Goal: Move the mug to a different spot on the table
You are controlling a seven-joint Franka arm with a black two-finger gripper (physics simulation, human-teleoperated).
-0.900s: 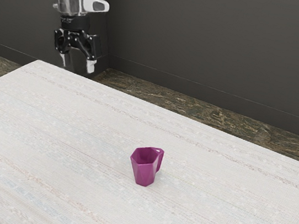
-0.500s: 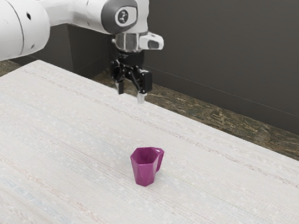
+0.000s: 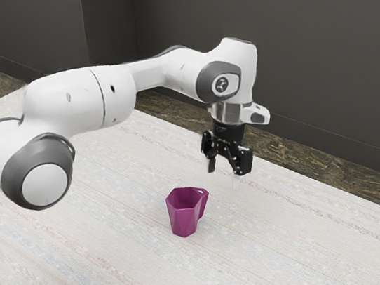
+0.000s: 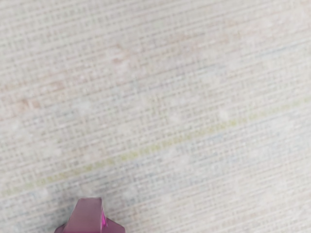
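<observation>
step: approach, judged | fingers (image 3: 240, 165): spread, pinching nothing, hanging above the bench (image 3: 300, 264) | mug (image 3: 185, 211): upright on the bench at frame centre, lower left of the fingers, apart from them; wrist view catches its edge (image 4: 90, 218) | count: one mug, one arm

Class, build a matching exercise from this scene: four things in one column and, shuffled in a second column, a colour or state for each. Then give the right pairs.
Things
1. mug
2. tool
3. table
4. wall

Colour or state
A. dark grey
B. open, empty, held in the air
C. magenta, standing upright
D. pale, woven look

Pairs: 1-C, 2-B, 3-D, 4-A
</observation>
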